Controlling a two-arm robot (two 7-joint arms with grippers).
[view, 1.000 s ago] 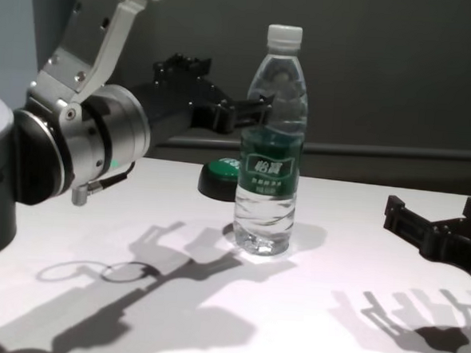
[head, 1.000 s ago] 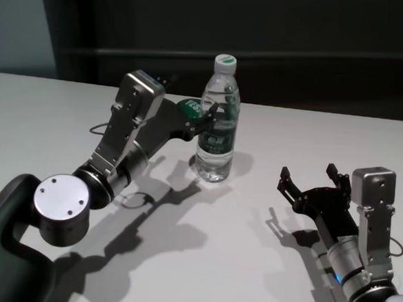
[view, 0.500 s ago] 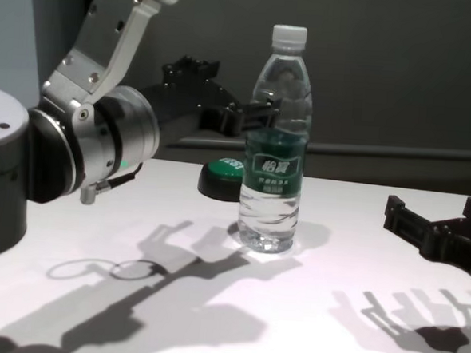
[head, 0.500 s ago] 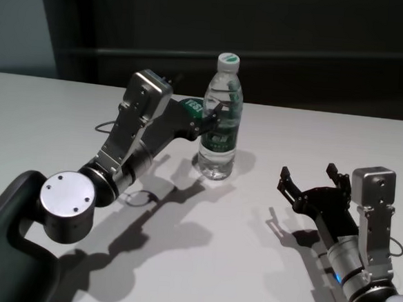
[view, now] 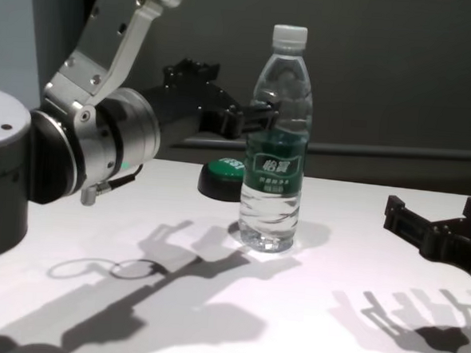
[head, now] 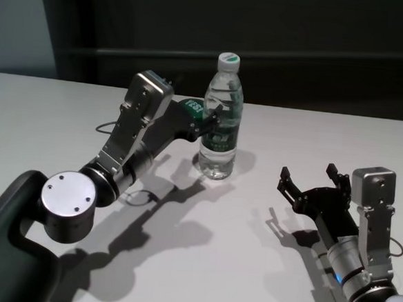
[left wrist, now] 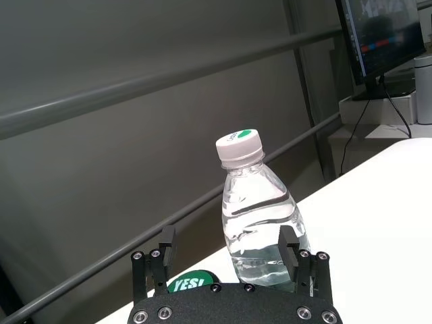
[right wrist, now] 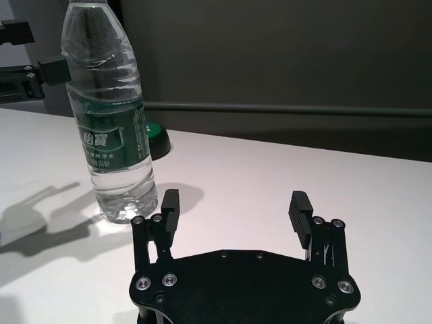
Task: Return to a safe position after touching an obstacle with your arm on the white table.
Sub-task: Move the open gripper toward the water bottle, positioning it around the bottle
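The left gripper [left wrist: 229, 253] had its jaws spread apart and gripped nothing. Just ahead of them, slightly toward one finger, stood the tall clear plastic water bottle [left wrist: 260, 214] with a white screw cap and a dark green label; in the head view a fingertip [head: 214, 114] lay against or just beside the bottle's side at the label's upper edge, and contact could not be confirmed. Beneath and beyond the jaws sat a low black dome button with a green top [view: 220, 175], near the bottle's base but apart from it. The bottle stood upright on the broad matte white table [head: 250, 251], which carried the arms' shadows.

The right gripper [right wrist: 233, 208] also had its jaws spread and empty, low over the table's near right part, well apart from the bottle, which stood ahead of it to one side.
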